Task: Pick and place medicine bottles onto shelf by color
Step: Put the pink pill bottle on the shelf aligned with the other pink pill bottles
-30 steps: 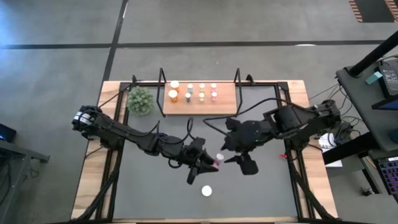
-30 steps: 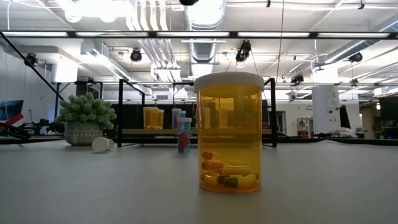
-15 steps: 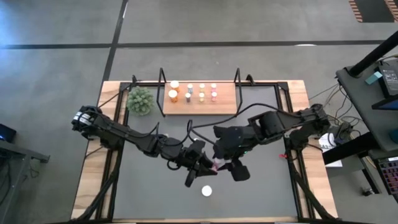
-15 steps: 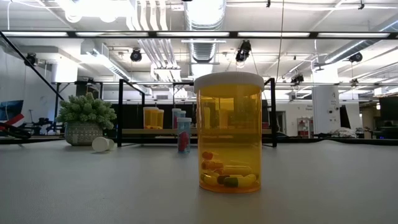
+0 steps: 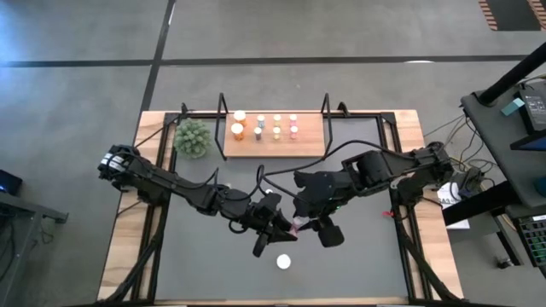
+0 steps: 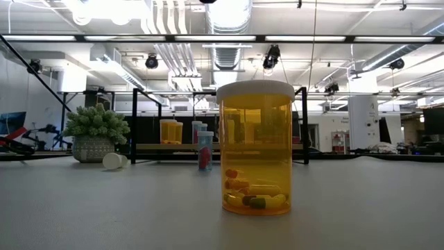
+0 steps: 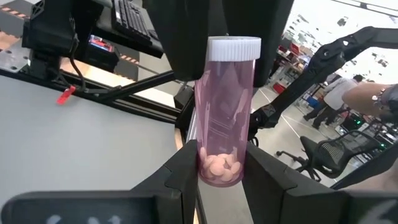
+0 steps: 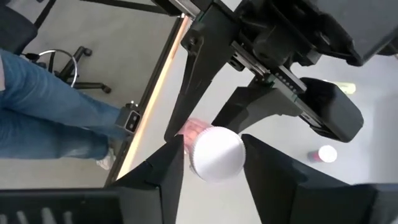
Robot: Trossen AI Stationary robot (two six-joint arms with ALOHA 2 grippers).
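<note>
Pincers meet mid-mat: left pincer (image 7: 222,177) clamps pink bottle (image 7: 224,118); right pincer (image 8: 211,163) flanks its cap.

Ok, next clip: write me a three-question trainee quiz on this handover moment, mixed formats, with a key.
1. True or false: the left gripper is shut on the pink bottle.
2. Multiple choice: the right gripper has its fingers A) around the pink bottle's white-capped end, B) on the shelf, C) over the plant ball.
3. Fill in: the big orange bottle in front of the low camera stands ____ on the table mat.

Key: 1 true; 2 A; 3 upright. Whether the right fingers already press the cap cannot be told.
</note>
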